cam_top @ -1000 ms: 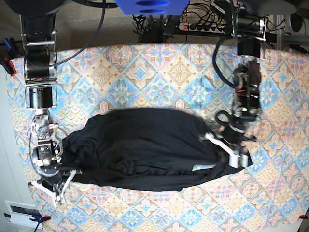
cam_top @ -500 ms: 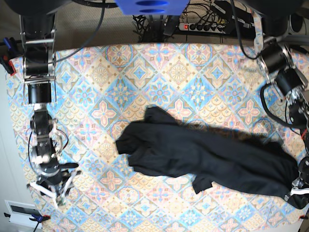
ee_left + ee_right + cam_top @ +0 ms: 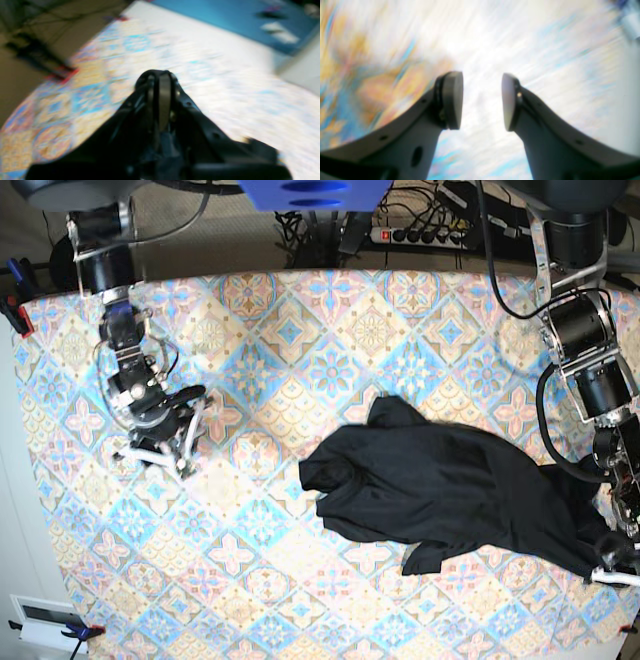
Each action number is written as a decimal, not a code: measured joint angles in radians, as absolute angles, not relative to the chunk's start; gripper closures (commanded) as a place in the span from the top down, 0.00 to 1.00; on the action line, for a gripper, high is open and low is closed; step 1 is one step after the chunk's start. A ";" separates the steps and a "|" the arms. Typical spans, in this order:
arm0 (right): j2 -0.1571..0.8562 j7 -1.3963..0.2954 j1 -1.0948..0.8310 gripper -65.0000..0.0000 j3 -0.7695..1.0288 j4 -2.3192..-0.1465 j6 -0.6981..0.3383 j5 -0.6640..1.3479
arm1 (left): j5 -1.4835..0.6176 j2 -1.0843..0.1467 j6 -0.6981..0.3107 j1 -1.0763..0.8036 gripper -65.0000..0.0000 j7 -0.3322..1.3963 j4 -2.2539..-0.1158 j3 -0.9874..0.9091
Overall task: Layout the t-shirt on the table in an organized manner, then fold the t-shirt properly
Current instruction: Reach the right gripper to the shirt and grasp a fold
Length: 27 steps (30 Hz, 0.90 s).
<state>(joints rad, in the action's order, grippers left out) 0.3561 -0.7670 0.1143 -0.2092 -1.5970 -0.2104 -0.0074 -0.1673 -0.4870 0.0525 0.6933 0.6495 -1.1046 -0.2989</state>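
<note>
The black t-shirt (image 3: 450,490) lies bunched and stretched out on the right half of the patterned table (image 3: 300,330). My left gripper (image 3: 612,568) is at the table's front right edge, shut on the shirt's right end. In the blurred left wrist view its fingers (image 3: 163,100) are pressed together, with black fabric (image 3: 82,155) below them. My right gripper (image 3: 160,458) hangs open and empty over the table's left side, well apart from the shirt. In the blurred right wrist view the right gripper (image 3: 482,100) has its jaws wide apart over bare tablecloth (image 3: 395,37).
A power strip and cables (image 3: 430,235) lie beyond the far edge. A black clamp (image 3: 85,632) holds the cloth at the front left corner, next to a white box (image 3: 45,615). The shirt's right end reaches the table's right edge.
The shirt has slid further right, its left end now near mid-table. My right gripper has moved from the front left toward the far left. My left gripper has moved out to the front right edge.
</note>
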 measured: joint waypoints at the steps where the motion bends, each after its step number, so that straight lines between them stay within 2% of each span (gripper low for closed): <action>1: 0.342 -0.761 0.115 0.36 -0.214 -1.597 -0.210 0.001 | -0.152 -0.485 0.053 0.693 0.10 0.637 -1.074 -0.299; 6: 0.271 -0.726 0.160 0.36 -0.246 -1.608 -0.244 -0.011 | -0.096 -0.485 0.060 0.682 0.27 0.599 -0.964 -0.301; 10: 0.210 -0.746 0.141 0.36 -0.311 -1.554 -0.284 -0.013 | -0.134 -0.514 0.059 0.632 0.39 0.615 -0.971 -0.300; 18: 0.117 -0.729 0.236 0.36 -0.427 -1.481 -0.304 -0.019 | -0.397 -0.549 0.058 0.344 0.40 0.731 -1.240 -0.302; 22: 0.095 -0.746 0.279 0.36 -0.475 -1.423 -0.310 -0.018 | -0.469 -0.538 0.058 0.193 0.40 0.764 -1.394 -0.363; 27: 0.022 -0.733 0.353 0.36 -0.532 -1.369 -0.304 -0.019 | -0.479 -0.477 0.059 0.087 0.40 0.838 -1.485 -0.450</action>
